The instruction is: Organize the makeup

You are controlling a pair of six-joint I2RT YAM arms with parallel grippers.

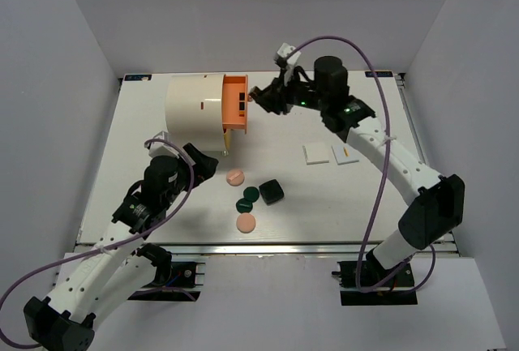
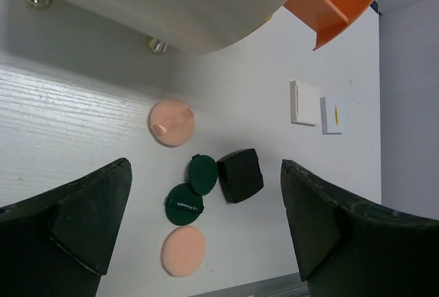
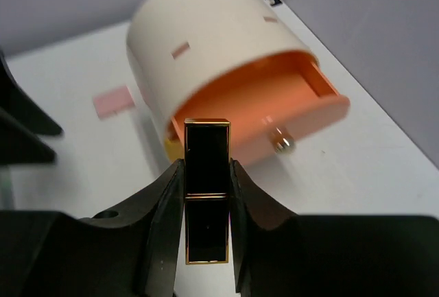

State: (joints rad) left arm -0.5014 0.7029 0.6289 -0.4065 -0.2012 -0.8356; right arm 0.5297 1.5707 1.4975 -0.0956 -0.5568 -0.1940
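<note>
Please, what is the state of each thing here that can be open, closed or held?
Drawer: pulled out.
Lipstick: gripped, in front of the drawer.
Right end effector: shut on the lipstick.
Left end effector: open, empty.
Compact: closed, lying flat.

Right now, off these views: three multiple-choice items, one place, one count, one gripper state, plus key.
1. Where is the dark square compact? A. far right corner B. near left corner C. centre, beside the green discs
2. How many peach discs show? A. two B. one C. four
3. Right gripper? A. open, empty B. shut on the black-gold bar C. shut on a disc
Key: C, it sits right by a green disc; A, one beyond the green discs, one nearer; B, the bar is clamped between both fingers.
</note>
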